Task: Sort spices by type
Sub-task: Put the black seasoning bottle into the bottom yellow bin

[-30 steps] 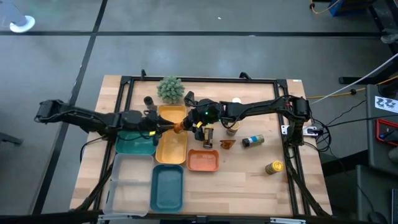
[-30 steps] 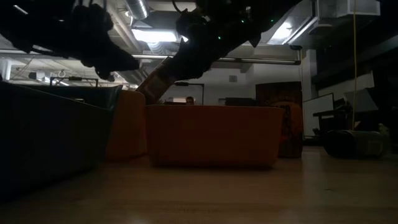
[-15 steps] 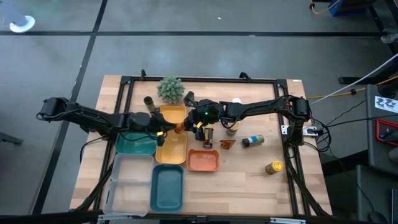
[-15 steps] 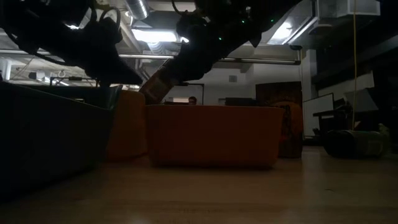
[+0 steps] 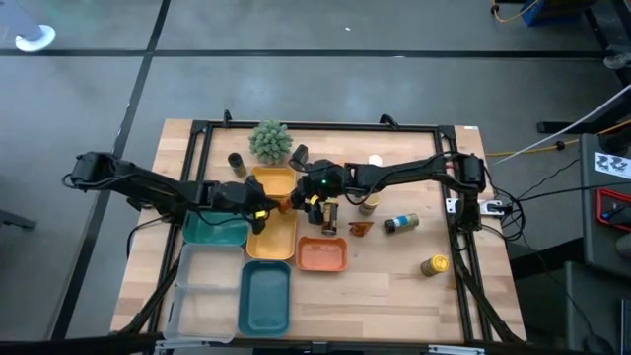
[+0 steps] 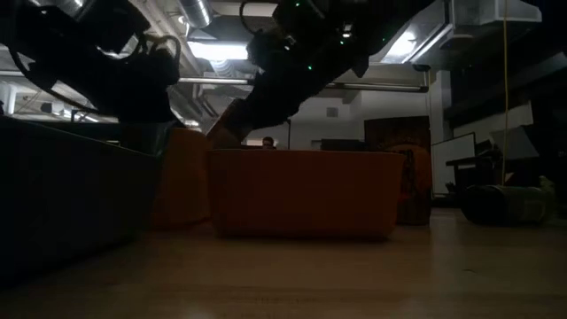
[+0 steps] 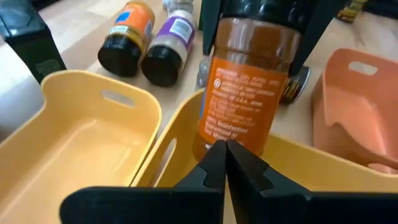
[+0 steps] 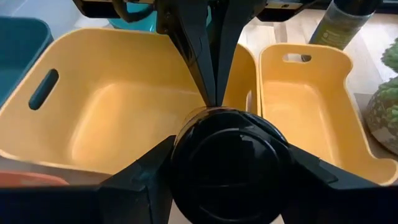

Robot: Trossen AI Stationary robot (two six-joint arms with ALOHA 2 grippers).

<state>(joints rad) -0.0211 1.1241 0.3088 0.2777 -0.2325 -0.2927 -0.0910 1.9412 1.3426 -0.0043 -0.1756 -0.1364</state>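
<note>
A spice jar [image 7: 245, 93] with an orange label and a black cap [image 8: 230, 162] hangs tilted over the yellow trays [image 5: 271, 235], cap end toward the table's right. My right gripper [image 5: 296, 198] is shut on it. My left gripper [image 7: 225, 152] is shut; it comes in from the table's left, and its tips stand at the jar's lower end [image 5: 283, 204]. Other spices lie on the wood to the right: two dark-capped jars [image 7: 143, 46], a bottle on its side [image 5: 401, 223] and a yellow-capped jar [image 5: 435, 264]. My right gripper pinches the jar at its black cap end [image 7: 261, 9], one finger [image 8: 146, 183] on each side of the cap. It comes slanting down from the table's right, along the jar. The jar is lifted clear, tilted, bottom toward the left. My left gripper: I cannot tell whether its shut tips touch the jar's bottom edge [image 7: 217, 138].
An orange tray [image 5: 321, 254] lies near the yellow ones, teal trays [image 5: 215, 231] and a clear one [image 5: 202, 296] at the near left. A fuzzy green plant [image 5: 269, 141] and a dark jar [image 5: 237, 161] stand at the far side. A brown packet [image 5: 360, 229] lies on the wood.
My left gripper has gone down and toward the table's right, up to the hanging jar, and has tipped further downward. It has just shut.
</note>
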